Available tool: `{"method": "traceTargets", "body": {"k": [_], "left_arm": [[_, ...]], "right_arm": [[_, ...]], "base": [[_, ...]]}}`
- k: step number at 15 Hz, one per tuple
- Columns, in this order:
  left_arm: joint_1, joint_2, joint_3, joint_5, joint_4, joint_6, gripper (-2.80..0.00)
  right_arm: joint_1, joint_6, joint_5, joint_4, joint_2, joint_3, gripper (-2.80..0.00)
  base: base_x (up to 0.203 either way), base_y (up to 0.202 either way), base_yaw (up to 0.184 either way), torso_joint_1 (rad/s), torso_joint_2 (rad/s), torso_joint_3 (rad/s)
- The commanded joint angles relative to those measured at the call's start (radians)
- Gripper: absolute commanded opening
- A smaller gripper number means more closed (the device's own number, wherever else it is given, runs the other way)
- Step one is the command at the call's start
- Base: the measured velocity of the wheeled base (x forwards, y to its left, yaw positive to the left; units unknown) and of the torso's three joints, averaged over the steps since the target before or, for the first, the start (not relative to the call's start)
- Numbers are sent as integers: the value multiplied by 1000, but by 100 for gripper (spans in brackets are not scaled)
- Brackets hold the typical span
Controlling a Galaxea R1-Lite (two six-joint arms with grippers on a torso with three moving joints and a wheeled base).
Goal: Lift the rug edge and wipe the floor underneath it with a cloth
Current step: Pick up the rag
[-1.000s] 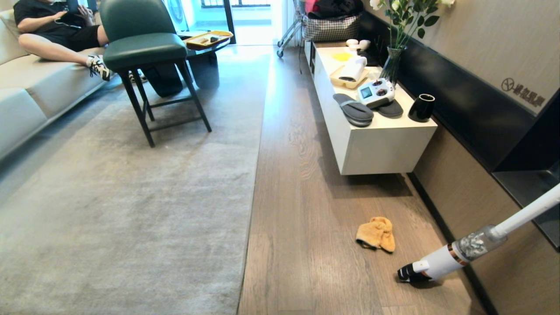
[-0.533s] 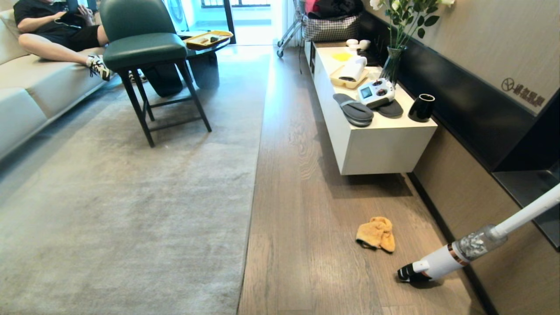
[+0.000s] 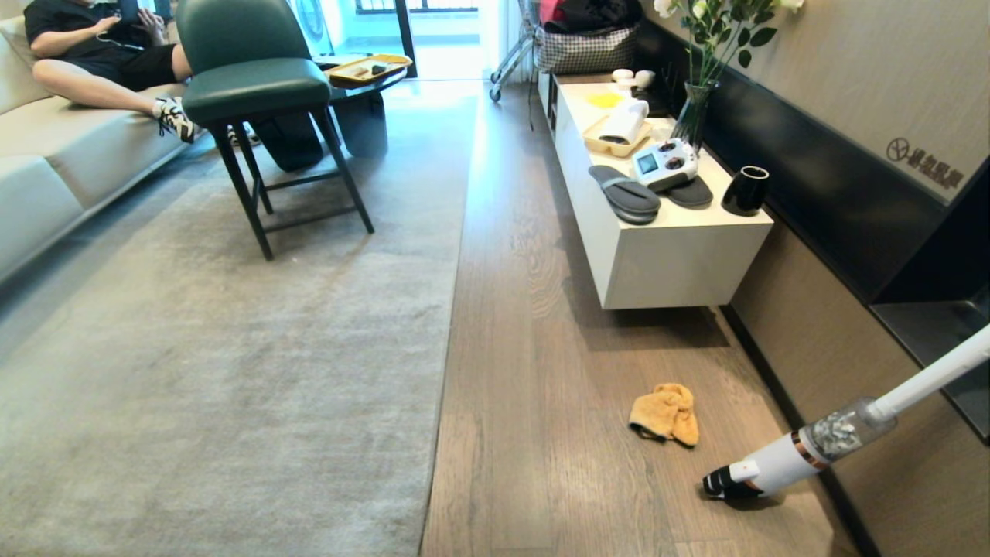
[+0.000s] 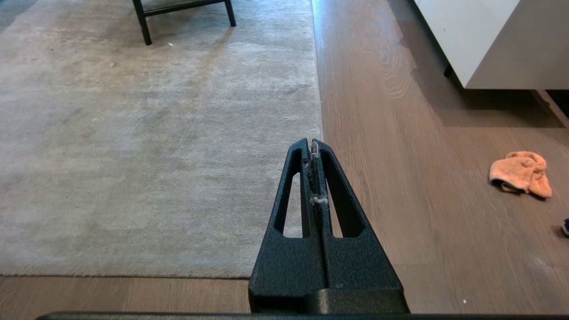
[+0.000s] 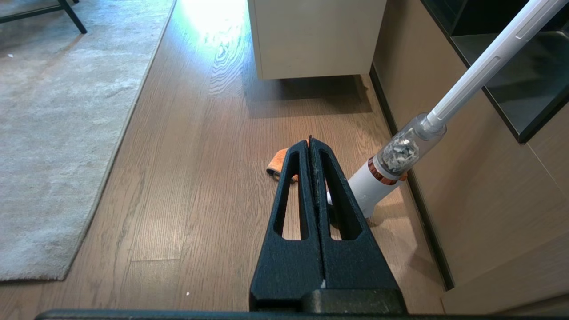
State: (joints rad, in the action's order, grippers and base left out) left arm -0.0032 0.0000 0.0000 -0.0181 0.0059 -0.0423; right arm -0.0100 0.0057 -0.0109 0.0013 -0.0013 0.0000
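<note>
While my left gripper (image 4: 312,144) hung with its fingers pressed together and empty above the rug edge (image 4: 318,89), my right gripper (image 5: 310,141) hung likewise closed on nothing over the floor (image 3: 541,363). Nearest me, the rug's square corner lay flat on the planks. A little farther, the cloth (image 3: 665,414) sat crumpled on the bare floor, well apart from the rug and near a white vacuum (image 3: 781,463) leaning by the wall. Beyond it stood a white cabinet (image 3: 681,255), and farther left on the rug, a green chair (image 3: 251,85).
</note>
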Motion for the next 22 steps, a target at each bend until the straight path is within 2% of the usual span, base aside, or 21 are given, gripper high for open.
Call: {"method": "traceTargets", "body": {"k": [1, 6, 22], "left_arm": [[0, 0, 0, 0, 0, -1, -280], [0, 0, 0, 0, 0, -1, -280], [0, 0, 0, 0, -1, -4, -280]], "right_arm": [[0, 0, 0, 0, 1, 0, -280], [1, 0, 0, 0, 1, 0, -280], [-1, 0, 0, 0, 1, 0, -280]], "base": [[0, 0, 0, 0, 0, 0], [0, 0, 0, 1, 3, -62], [0, 0, 0, 4, 3, -193]]}}
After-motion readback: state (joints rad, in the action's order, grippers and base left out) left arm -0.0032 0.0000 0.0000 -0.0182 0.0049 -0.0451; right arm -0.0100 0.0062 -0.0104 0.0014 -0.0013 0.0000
